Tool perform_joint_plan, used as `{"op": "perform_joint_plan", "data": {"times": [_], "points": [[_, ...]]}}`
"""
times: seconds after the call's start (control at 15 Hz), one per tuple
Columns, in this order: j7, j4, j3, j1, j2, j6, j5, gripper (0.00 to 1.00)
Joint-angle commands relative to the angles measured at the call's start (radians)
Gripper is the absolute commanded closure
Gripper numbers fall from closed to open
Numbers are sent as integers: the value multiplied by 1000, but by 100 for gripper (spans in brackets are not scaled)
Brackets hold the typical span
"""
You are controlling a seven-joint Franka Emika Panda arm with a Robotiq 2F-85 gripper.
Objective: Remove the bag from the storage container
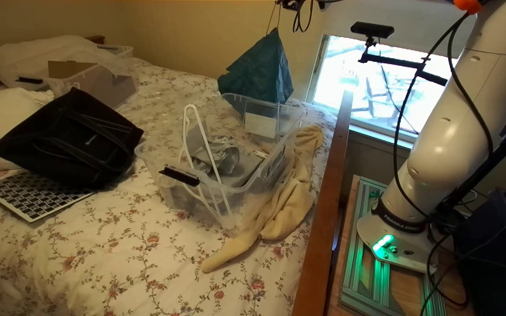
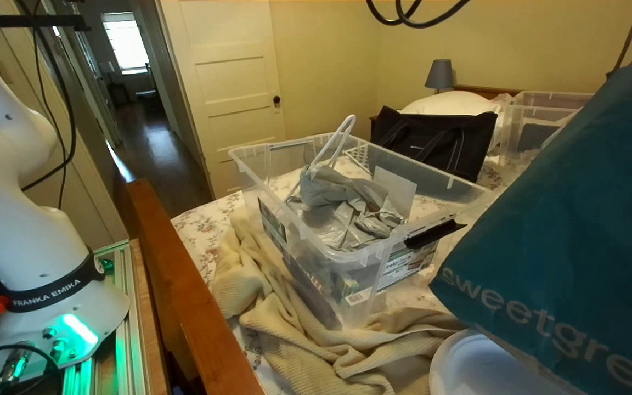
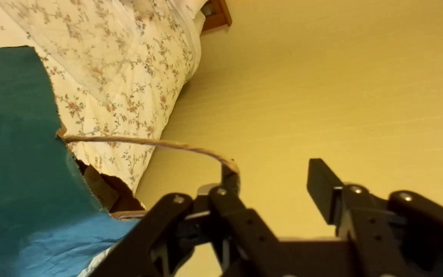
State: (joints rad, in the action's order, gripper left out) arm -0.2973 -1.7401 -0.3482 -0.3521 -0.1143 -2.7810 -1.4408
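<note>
Paper bag (image 1: pixel 257 72) hangs tilted outside the bin (image 2: pixel 343 255), near one end, cord handle (image 3: pixel 140 141) looped over one side of the claw (image 3: pixel 273 186); jaws stand apart. Judged light, crushable, liable to swing or tear; best gripped by the handle.

We see a blue-green paper bag (image 1: pixel 257 66) at twelve o'clock in an exterior view. In the wrist view, its handle (image 3: pixel 148 142) is tan, the gripper (image 3: pixel 274 182) between four and five o'clock is black, and the wall (image 3: pixel 321 77) at two o'clock looks yellow. Our box (image 2: pixel 340 255) is see-through with a black catch (image 1: pixel 179 175). At nine o'clock in an exterior view we spot a black cloth bag (image 1: pixel 66 136), and at seven o'clock from that, a board (image 1: pixel 33 195) with black and white squares. The bed cover (image 1: pixel 125 263) is white with reddish flowers and dull green leaves, and the blanket (image 1: pixel 290 195) is cream.
</note>
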Motion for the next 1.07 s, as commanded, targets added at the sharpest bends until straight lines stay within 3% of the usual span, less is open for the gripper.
{"op": "perform_joint_plan", "data": {"times": [0.0,0.2,0.6,1.0], "points": [[-31,-52,6,14,80,-36,107,16],[-88,-111,1,17,101,-24,272,0],[-282,-169,-10,11,138,26,693,0],[-365,-178,-2,-2,187,149,961,0]]}}
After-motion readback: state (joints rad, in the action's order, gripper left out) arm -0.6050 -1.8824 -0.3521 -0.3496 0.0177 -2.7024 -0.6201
